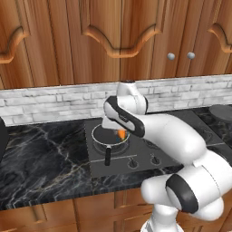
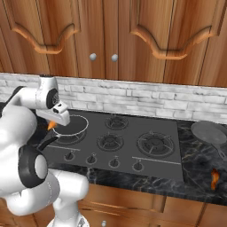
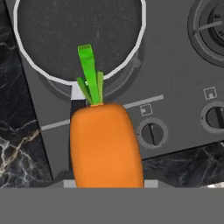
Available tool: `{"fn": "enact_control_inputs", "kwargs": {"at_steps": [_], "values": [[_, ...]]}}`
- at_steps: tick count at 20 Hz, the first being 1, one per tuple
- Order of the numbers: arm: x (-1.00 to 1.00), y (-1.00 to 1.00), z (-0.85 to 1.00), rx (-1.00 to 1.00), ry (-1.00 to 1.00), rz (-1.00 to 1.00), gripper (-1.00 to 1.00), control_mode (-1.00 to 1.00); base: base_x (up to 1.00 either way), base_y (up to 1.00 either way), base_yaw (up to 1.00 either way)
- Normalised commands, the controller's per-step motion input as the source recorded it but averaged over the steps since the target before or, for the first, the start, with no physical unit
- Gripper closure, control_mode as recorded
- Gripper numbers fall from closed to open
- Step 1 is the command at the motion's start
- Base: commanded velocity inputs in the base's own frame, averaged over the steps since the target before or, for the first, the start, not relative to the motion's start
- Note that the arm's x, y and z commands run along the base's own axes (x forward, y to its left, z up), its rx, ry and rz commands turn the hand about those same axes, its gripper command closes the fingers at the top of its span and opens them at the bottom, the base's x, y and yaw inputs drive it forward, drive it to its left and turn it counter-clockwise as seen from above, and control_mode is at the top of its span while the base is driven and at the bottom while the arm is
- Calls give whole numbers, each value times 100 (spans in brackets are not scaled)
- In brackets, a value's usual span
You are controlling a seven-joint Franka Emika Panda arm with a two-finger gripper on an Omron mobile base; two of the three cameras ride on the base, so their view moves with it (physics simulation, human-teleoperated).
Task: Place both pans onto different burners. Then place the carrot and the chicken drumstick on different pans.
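Note:
My gripper (image 1: 119,131) is shut on the bright orange carrot (image 3: 105,144), which hangs just above the near rim of the silver-rimmed pan (image 3: 39,30). The carrot's green top (image 3: 89,72) points over the pan's floor. This pan (image 2: 73,126) sits on the stovetop's left burner, its black handle (image 1: 108,156) pointing toward the front. The carrot (image 2: 52,125) shows small under the hand. The plain dark grey pan (image 2: 208,131) lies on the counter right of the stove. The golden-brown chicken drumstick (image 2: 215,178) lies in front of it near the counter edge.
Three free burners stand on the dark stovetop: back middle (image 2: 116,122), front middle (image 2: 110,142) and right (image 2: 155,144). Control knobs (image 3: 152,133) line the stove's front. Black marble counter (image 1: 41,158) spreads to the left; a brick backsplash and wooden cabinets rise behind.

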Motion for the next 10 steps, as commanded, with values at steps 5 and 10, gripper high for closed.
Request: {"fn": "enact_control_inputs", "kwargs": {"at_steps": [5,10], "values": [[45,-35,-7,1,0,0,100,-100,0,0,0],[48,-7,-17,0,0,0,100,-100,0,0,0]]}}
